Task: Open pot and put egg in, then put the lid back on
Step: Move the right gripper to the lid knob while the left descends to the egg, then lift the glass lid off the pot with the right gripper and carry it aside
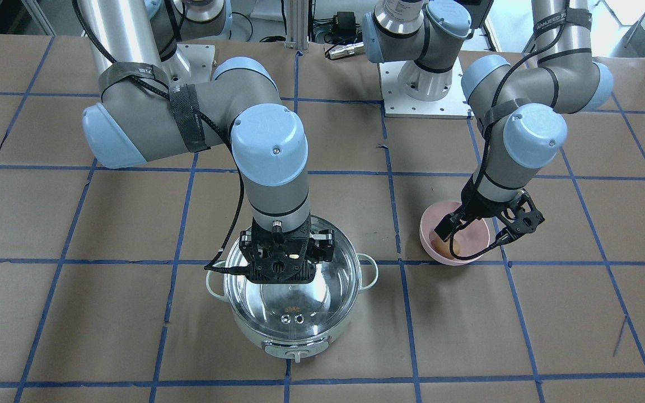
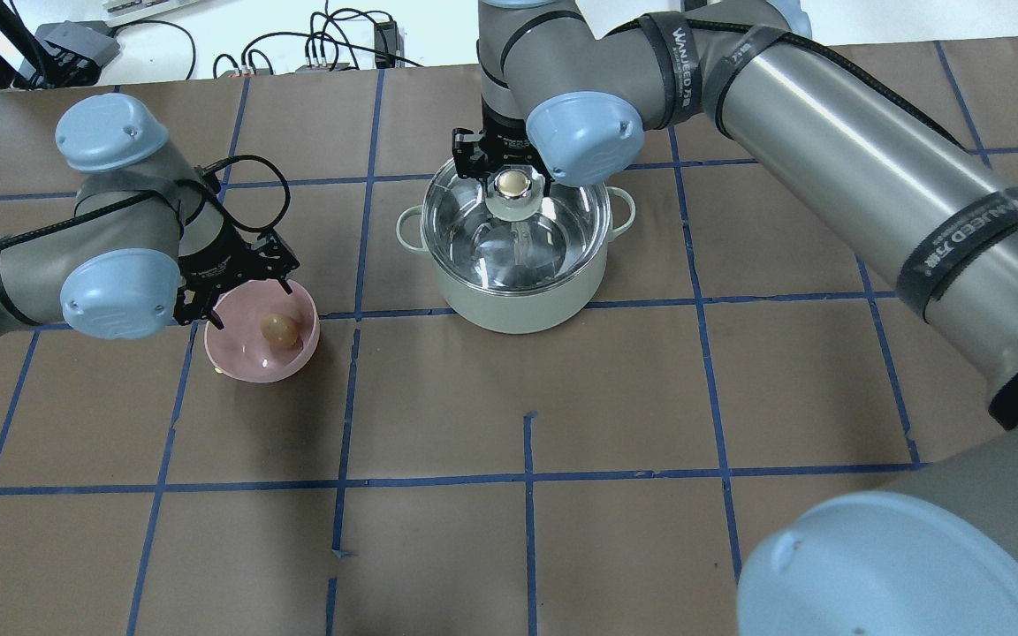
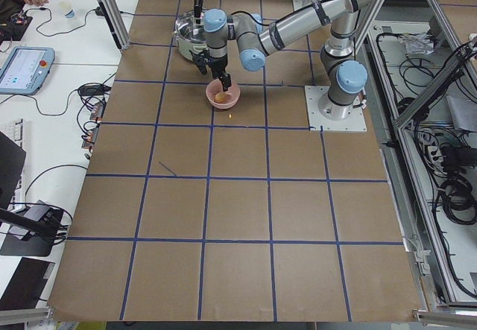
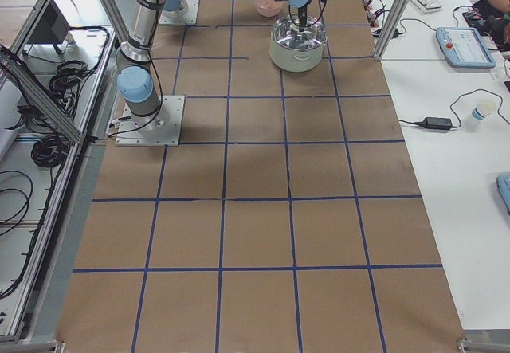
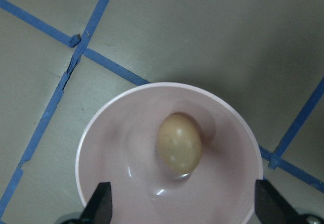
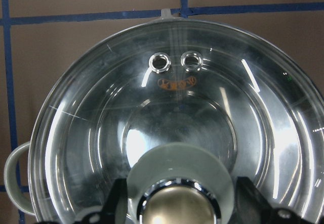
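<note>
A pale mint pot (image 2: pixel 518 305) stands on a brown table (image 2: pixel 509 530) crossed by blue tape lines; its clear glass lid (image 6: pixel 192 113) sits level on the rim, closing it; the gold-capped knob (image 6: pixel 177 215) at the lid's centre lies between the two fingers of the right gripper (image 6: pixel 180 197), which comes down from above; the fingers stand by the knob's pale sides on both flanks, the jaws still closing and not yet clenched on it, and nothing shows the lid raised.

Well apart from the pot, toward the robot's left, a tan egg (image 5: pixel 179 143) rests at the bottom of a pink bowl (image 5: pixel 101 143); the left gripper (image 5: pixel 185 206) hovers over the bowl with its jaws spread wide, one fingertip near each side of the rim; the egg lies below and slightly ahead of the gap, touched by neither finger.

The step in hand looks like opening the pot; the next move probably calls for closing on the knob, then a straight lift of the lid, kept level so the smooth knob does not slip, then carried aside; the left gripper would then need to descend and centre on the egg before closing gently.
</note>
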You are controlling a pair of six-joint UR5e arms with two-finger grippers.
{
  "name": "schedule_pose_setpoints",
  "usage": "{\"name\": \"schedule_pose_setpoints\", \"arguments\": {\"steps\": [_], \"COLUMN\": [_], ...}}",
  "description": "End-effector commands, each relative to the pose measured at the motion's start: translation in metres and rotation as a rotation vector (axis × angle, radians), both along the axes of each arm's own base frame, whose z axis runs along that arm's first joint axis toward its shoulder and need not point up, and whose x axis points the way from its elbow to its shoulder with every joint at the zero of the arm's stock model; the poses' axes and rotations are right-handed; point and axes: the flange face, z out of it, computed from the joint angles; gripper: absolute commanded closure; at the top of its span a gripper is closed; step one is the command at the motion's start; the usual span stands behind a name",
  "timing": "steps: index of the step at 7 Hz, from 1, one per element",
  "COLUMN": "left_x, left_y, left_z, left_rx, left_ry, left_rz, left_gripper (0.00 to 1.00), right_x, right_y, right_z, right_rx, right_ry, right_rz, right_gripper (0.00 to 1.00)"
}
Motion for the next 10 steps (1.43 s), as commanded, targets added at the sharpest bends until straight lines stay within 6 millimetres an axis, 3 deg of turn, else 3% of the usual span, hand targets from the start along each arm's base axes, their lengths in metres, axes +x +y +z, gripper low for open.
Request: {"name": "schedule_pose_setpoints", "arguments": {"steps": [1,3,6,7,8,9,10], "left_x": [-0.001,0.003,0.003,0.003,0.003,0.002,0.002], "left_y": [0.009,0.006,0.005,0.004,0.006,0.011,0.012], "left_z": [-0.019,-0.023,-0.022,-0.024,-0.027,-0.033,-0.034], "left_rx": [-0.027,-0.048,-0.065,-0.072,-0.083,-0.095,-0.110], "left_ry": [0.008,0.005,0.003,0.002,0.001,0.001,0.000], "left_rz": [0.005,0.012,0.079,0.098,0.118,0.153,0.164], "left_gripper": [0.02,0.02,0.02,0.02,0.02,0.02,0.02], "right_x": [0.000,-0.001,-0.020,-0.047,-0.111,-0.162,-0.202], "right_y": [0.000,0.000,0.026,0.043,0.067,0.089,0.097], "right_z": [0.002,0.005,0.080,0.118,0.167,0.200,0.197], "right_rx": [-0.007,-0.013,-0.072,-0.065,-0.024,0.005,0.030], "right_ry": [0.009,0.011,0.041,0.056,0.086,0.026,-0.011], "right_rz": [0.018,0.022,0.033,0.071,0.075,0.002,-0.055], "right_gripper": [0.78,0.88,0.92,0.92,0.93,0.93,0.93]}}
